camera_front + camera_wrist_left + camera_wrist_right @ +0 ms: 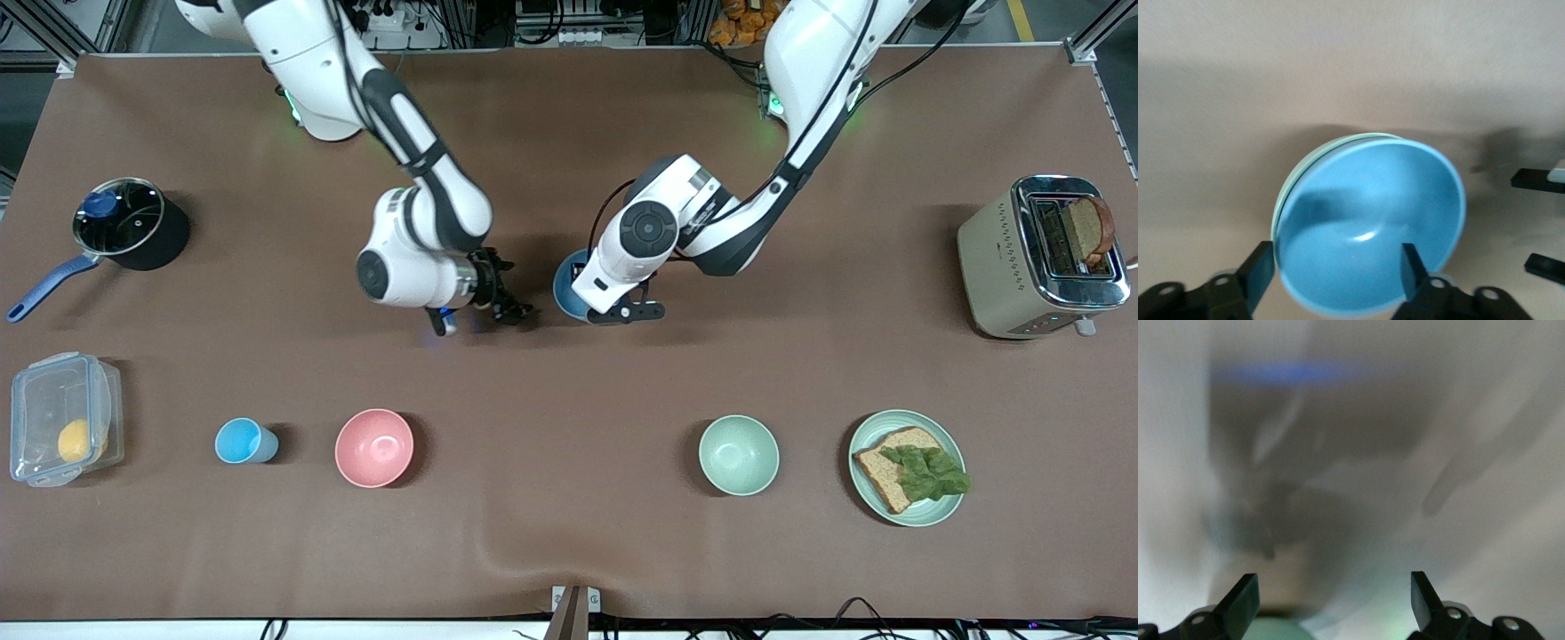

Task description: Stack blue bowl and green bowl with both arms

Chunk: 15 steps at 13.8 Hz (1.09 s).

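Tabletop [569,533]: brown matte cloth, slightly wrinkled at its near edge; no legible writing anywhere. Blue bowl [1371,227] nested in green bowl [1288,193], mid-table under left gripper [1338,270], fingers spread wide astride the rim. Right gripper [502,298] beside them, spread wide, empty.

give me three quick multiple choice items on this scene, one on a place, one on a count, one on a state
1. Where is the blue bowl?
A. nested in a green bowl
B. inside the pot
C. on the plate

2. How many slices of bread show in the toaster?
A. none
B. one
C. three

3. How is the left gripper?
A. shut on the pink bowl
B. shut on the cup
C. open, fingers either side of the blue bowl's rim

Answers: 1 A, a green rim edges the blue bowl in the left wrist view. 2 B, a single slice sticks up. 3 C, both fingers stand apart.
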Available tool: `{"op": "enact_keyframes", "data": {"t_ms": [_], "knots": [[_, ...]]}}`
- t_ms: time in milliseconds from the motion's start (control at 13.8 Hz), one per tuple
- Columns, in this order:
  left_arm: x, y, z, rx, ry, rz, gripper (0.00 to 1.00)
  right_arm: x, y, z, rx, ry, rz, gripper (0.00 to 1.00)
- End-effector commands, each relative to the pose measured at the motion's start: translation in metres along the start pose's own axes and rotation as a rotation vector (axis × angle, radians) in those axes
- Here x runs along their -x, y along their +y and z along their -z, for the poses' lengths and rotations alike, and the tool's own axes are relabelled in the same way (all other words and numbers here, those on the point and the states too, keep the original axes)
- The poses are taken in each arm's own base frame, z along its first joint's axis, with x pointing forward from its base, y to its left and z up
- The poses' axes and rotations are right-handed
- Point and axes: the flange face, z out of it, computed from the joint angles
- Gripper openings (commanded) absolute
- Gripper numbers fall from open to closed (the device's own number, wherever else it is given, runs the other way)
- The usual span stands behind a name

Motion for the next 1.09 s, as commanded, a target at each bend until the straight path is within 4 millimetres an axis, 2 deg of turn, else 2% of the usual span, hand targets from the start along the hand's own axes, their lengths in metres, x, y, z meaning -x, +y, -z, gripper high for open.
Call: {"op": "enact_keyframes", "data": {"t_ms": [0, 145, 290, 362, 652, 870, 1014], "knots": [[0.0, -0.01, 0.047, -0.018, 0.045, 0.029, 1.0, -0.02, 0.014, 0.032, 0.066, 0.006, 0.03, 1.0], [-0.004, -0.009, 0.064, -0.025, 0.038, 0.036, 1.0, -0.035, 0.02, 0.055, 0.12, 0.018, 0.04, 1.0], [-0.023, -0.021, 0.091, -0.016, 0.045, 0.07, 1.0, -0.045, 0.026, 0.077, 0.161, 0.044, 0.057, 1.0], [-0.033, -0.031, 0.108, -0.01, 0.06, 0.09, 1.0, -0.052, 0.03, 0.087, 0.187, 0.054, 0.069, 1.0], [-0.071, -0.089, 0.153, -0.003, 0.134, 0.172, 1.0, -0.103, 0.056, 0.156, 0.251, 0.041, 0.175, 1.0], [-0.084, -0.127, 0.189, -0.057, 0.208, 0.182, 1.0, -0.13, 0.068, 0.205, 0.287, 0.054, 0.23, 1.0], [-0.085, -0.153, 0.226, -0.07, 0.232, 0.17, 1.0, -0.145, 0.073, 0.238, 0.305, 0.089, 0.259, 1.0]]}}
